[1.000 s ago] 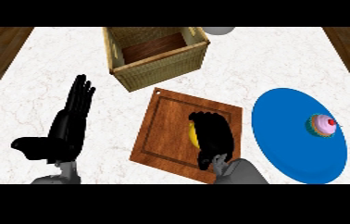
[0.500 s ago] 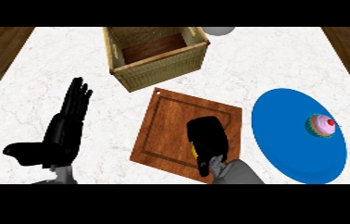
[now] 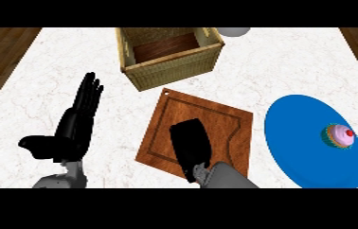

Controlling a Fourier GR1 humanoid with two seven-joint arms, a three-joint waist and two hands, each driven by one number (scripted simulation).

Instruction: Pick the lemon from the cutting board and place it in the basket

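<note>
The wooden cutting board (image 3: 222, 121) lies at the middle of the marble counter. My right hand (image 3: 190, 143) is over its lower left part, back of the hand up, with the fingers curled down. No lemon shows on the board; it is hidden inside that hand. The wicker basket (image 3: 174, 68) stands just behind the board, with a wooden floor and nothing visible inside. My left hand (image 3: 73, 128) rests open at the left of the counter, fingers pointing away.
A blue plate (image 3: 297, 128) lies to the right of the board, with a pink cupcake (image 3: 340, 136) near its right edge. A grey round object (image 3: 235, 31) sits to the right of the basket. Dark wood floor shows past both counter sides.
One second ago the yellow lemon showed under my right hand's fingers. The hand has since closed over it and shifted slightly left on the board. My left hand has barely moved.
</note>
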